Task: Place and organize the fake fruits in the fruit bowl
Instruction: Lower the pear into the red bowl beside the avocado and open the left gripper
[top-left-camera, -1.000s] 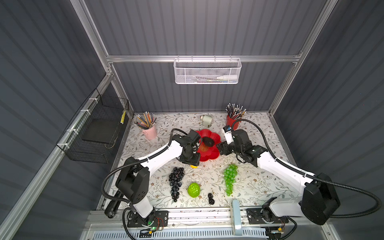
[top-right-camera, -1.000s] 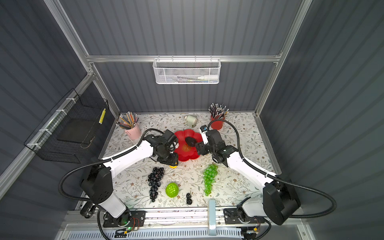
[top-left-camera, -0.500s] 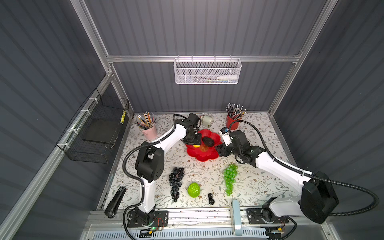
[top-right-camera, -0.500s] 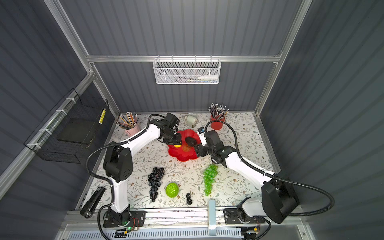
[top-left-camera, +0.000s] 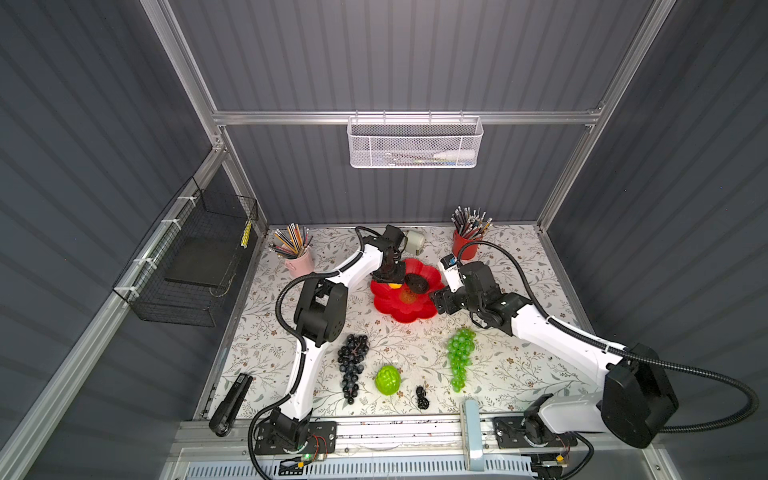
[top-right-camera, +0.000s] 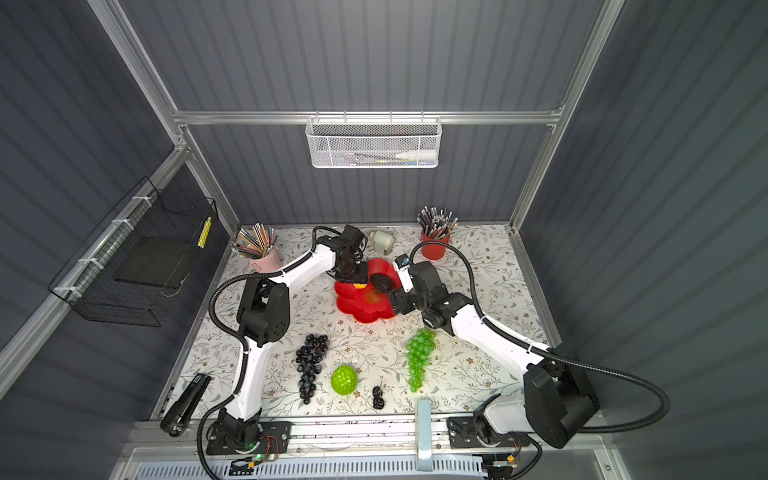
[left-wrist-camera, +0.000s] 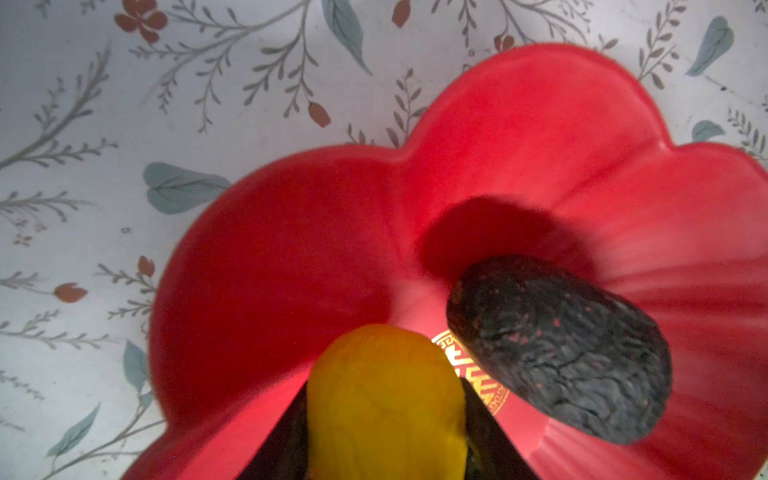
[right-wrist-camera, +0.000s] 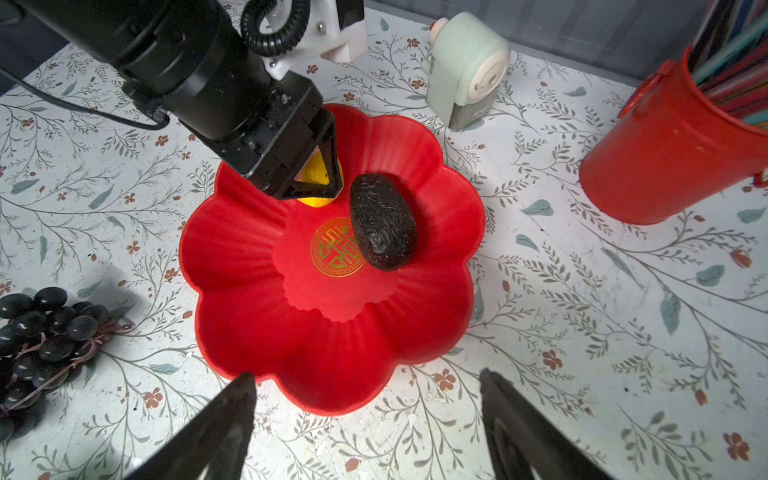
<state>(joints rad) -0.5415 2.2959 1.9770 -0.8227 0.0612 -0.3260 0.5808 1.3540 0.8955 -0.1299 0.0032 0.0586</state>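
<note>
Top views: the fruit bowl is seen at the back middle of the floral table. The left gripper is set over the bowl's back-left petals, jaws part-closed on the small yellow fruit. The dark bumpy oval is lying inside the bowl, just right of that gripper. The right gripper is placed just beside the bowl's right rim, jaws spread wide, nothing between them. Laid out on the table toward the front, well apart from both grippers: black-purple grape bunch, lime-green knobbly ball, tiny black cluster, green grape bunch. The same layout is shown in both top views.

Left wrist: the yellow fruit is pinched between two dark fingers over the bowl's inside. Contact with the bowl cannot be told. The oval is seen just beside it, overlapping the edge of the gold emblem.

Right wrist: the fingers are held wide over the table, tips just beside the bowl's near rim. The oval is lying beyond the emblem, well apart from those tips. The left gripper is seen at the far petals, yellow fruit under its tips. A pencil sharpener and a red pencil cup are standing behind the bowl.
</note>
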